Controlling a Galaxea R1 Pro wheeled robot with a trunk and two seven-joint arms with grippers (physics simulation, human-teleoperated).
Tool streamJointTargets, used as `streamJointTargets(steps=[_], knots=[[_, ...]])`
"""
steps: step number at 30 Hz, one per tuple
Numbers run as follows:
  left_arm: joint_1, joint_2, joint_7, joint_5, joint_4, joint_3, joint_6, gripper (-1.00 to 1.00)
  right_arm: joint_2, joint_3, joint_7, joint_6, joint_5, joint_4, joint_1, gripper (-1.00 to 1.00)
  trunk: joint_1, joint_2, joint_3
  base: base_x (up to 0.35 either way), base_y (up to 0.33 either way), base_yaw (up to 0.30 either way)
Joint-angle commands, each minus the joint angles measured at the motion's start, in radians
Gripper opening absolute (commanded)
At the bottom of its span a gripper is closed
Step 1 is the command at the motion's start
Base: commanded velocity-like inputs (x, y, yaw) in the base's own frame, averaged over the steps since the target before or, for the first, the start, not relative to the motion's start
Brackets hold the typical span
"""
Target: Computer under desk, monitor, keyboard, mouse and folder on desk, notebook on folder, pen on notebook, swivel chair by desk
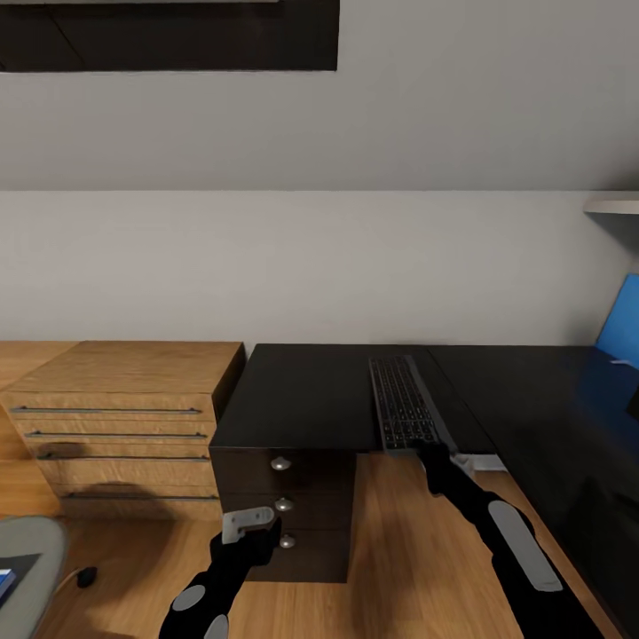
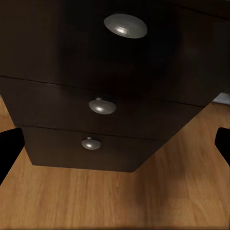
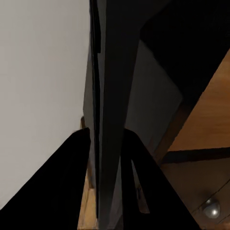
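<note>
The keyboard (image 1: 404,404) lies lengthwise on the black desk (image 1: 302,399), its near end just over the front edge. My right gripper (image 1: 432,451) is at that end. In the right wrist view its two dark fingers (image 3: 72,182) sit on either side of the keyboard's thin slab (image 3: 112,96), shut on it. My left gripper (image 1: 253,519) hangs open, holding nothing, in front of the desk's drawer unit (image 2: 120,72). The swivel chair's grey seat (image 1: 31,550) shows at the bottom left, with a corner of the blue folder (image 1: 4,581) on it. A pale strip (image 1: 484,461), perhaps the computer, shows under the desk.
A light-wood drawer chest (image 1: 124,417) stands left of the desk, touching it. A small dark thing (image 1: 86,577) lies on the wood floor beside the chair. A blue panel, perhaps a monitor's screen, is at the far right, on the desk's glossy right wing (image 1: 568,417).
</note>
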Motion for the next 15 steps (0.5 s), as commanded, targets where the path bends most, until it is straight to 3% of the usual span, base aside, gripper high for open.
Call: streamJointTargets(steps=[1, 7, 15], knots=[[-0.001, 0.0, 0.009, 0.011, -0.002, -0.002, 0.003, 1.0, 0.0, -0.001, 0.023, 0.005, -0.006, -0.001, 0.0, -1.0, 0.0, -0.001, -0.001, 0.0, 0.0, 0.0], [-0.001, 0.0, 0.009, 0.011, -0.003, -0.003, 0.003, 1.0, 0.0, 0.0, 0.119, 0.004, -0.004, -0.004, 0.003, -1.0, 0.0, -0.001, -0.001, 0.0, 0.0, 0.0], [-0.001, -0.001, 0.009, 0.011, -0.003, -0.004, 0.004, 1.0, -0.006, -0.001, 0.135, 0.009, -0.001, -0.005, 0.004, -1.0, 0.0, -0.001, -0.001, 0.0, 0.0, 0.0]])
